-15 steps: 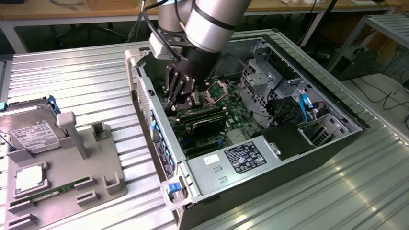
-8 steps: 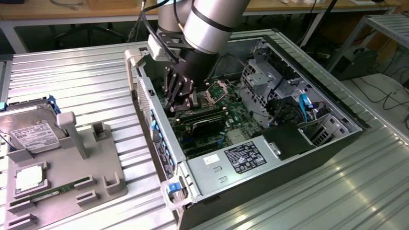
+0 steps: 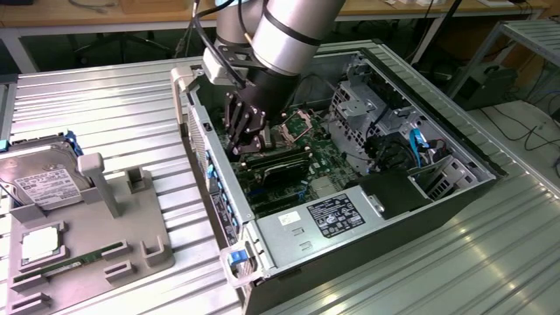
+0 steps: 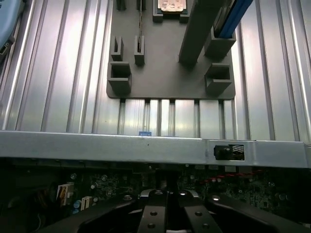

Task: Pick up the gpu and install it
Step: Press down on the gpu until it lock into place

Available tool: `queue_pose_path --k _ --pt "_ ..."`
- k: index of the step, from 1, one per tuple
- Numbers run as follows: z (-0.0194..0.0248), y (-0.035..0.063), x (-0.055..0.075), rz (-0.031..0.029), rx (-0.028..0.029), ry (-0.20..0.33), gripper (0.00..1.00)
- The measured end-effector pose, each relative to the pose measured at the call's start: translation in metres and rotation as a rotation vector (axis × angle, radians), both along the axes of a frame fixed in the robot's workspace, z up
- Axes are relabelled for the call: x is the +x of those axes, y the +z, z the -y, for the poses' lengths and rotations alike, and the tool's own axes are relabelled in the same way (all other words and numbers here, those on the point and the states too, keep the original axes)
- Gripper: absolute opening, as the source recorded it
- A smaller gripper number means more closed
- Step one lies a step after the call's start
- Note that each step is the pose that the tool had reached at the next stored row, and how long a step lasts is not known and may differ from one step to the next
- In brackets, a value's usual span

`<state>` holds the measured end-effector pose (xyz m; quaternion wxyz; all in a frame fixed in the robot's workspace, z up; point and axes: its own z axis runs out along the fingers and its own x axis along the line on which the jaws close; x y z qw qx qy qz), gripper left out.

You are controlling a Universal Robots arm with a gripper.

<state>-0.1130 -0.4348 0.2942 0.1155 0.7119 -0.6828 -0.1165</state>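
Looking at the exterior view first, we see our hand (image 3: 248, 146) reaching down into the open computer case (image 3: 455, 147) that lies on its side on the ribbed metal counter (image 3: 105, 105), its fingers drawn fully together over the gpu (image 3: 282, 163), a dark flat card sitting on the green motherboard (image 3: 328, 157) just beside the case's rear wall. Whether the fingers actually clamp the card we cannot tell. Toward the exterior view's left, a grey parts holder (image 3: 96, 223) carries a hard drive (image 3: 44, 180), a processor chip (image 3: 39, 244) and a green memory stick (image 3: 75, 264). Turning to the wrist view, our closed hand (image 4: 167, 213) hangs low over the dark motherboard (image 4: 97, 187), with the case wall (image 4: 121, 148) crossing beyond it and the grey parts holder (image 4: 165, 73) lying on the counter (image 4: 58, 73) farther off.
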Motion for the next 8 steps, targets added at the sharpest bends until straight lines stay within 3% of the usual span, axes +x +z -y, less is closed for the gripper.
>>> queue_pose_path --k 8 --pt "0.0014 -0.0033 0.0 -0.0069 -0.0001 0.0 0.11"
